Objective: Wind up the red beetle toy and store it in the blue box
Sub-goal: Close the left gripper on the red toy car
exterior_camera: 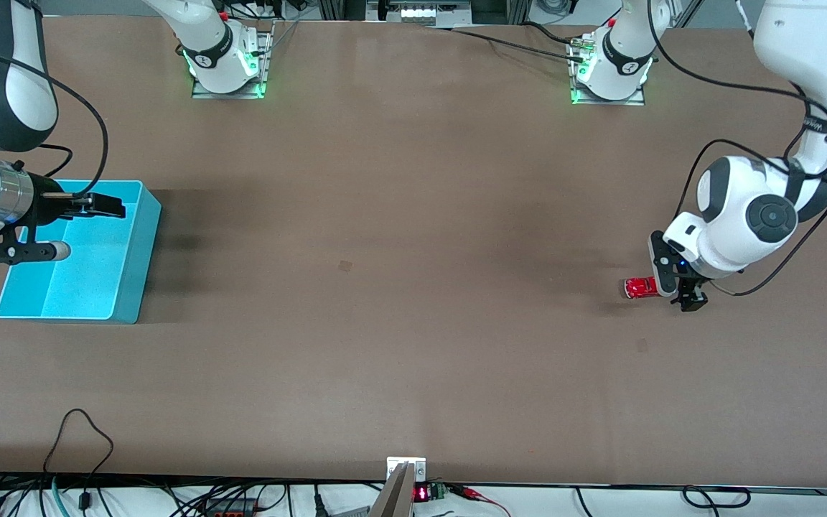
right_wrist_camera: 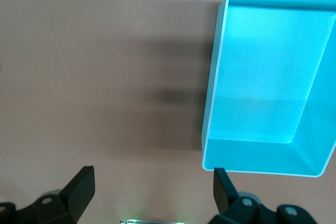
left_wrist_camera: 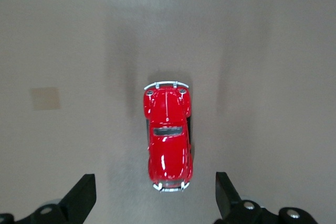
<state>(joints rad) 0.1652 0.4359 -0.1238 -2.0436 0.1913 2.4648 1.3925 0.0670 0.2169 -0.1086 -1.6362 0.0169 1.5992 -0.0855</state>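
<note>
both jaws stand open: the right gripper (exterior_camera: pixel 108 207) waits over the blue box (exterior_camera: pixel 133 262) at its arm's end; the left gripper (exterior_camera: pixel 686 291) is still above the red beetle toy (exterior_camera: pixel 639 287) on the table. an off-centre close could skid the glossy car away.

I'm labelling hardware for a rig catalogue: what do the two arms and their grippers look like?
Both arms are glossy white with dark grey joint caps and black cables looped alongside. The left gripper and right gripper have black fingers. Green lights glow at both bases.
</note>
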